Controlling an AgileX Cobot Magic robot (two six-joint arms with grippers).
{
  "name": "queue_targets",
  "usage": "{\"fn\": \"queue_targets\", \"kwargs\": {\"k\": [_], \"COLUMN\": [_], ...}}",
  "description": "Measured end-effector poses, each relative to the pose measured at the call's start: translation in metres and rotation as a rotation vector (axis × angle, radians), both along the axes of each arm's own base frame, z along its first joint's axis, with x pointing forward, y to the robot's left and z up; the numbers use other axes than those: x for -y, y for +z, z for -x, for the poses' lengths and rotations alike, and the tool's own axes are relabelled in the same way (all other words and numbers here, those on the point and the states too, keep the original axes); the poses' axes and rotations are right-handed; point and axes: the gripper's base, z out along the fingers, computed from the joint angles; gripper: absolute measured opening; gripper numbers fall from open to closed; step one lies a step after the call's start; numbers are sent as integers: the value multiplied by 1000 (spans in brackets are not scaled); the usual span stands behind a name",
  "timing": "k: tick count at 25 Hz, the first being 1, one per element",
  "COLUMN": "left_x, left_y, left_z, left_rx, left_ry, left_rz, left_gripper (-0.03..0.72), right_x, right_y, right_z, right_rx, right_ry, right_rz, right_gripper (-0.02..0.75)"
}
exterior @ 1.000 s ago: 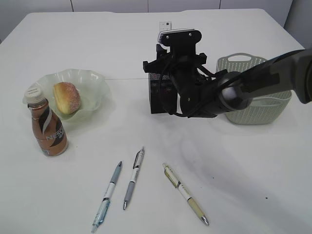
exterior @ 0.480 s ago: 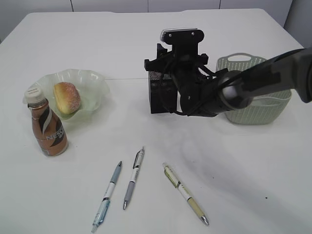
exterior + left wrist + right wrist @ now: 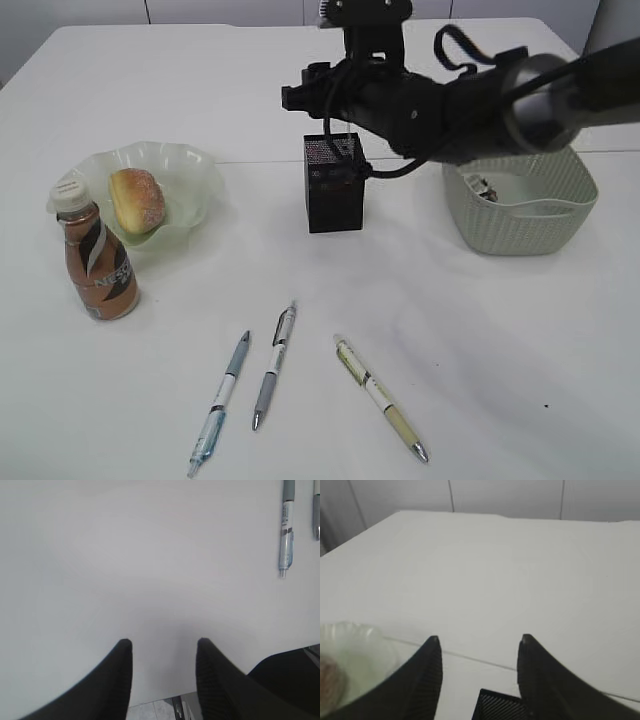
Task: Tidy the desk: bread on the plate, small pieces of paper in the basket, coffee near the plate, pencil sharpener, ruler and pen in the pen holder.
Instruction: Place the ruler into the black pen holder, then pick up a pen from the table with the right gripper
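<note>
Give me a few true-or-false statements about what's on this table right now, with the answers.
1. The bread lies on the plate. True.
2. The coffee stands inside the basket. False: it stands beside the plate.
3. Three pens lie on the desk. True.
4. The right gripper clamps a pen. False: its jaws stand open and empty above the pen holder.

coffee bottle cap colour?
White, on the brown coffee bottle; clearest in the exterior view.

Bright even light, soft shadows, slight blur
</note>
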Motion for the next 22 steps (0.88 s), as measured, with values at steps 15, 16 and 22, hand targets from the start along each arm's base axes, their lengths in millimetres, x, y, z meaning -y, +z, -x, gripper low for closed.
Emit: {"fn": "queue_targets", "kwargs": {"k": [15,16,22], "left_x": [3,4,7], "left_y": [1,1,1], "left_z": [-1,-1,0], "left_rx": [9,7,-3], "left_ry": [1,2,3], "left_rz": [34,44,80], "left_gripper": [307,307,319], "right_x": [8,9,21], "right_y": [82,79,64], "right_z": [95,102,135], "right_rx": [-542,-609,-995], "right_ry": [452,483,604], "right_rz": [269,291,424], "right_gripper": [382,382,381]}}
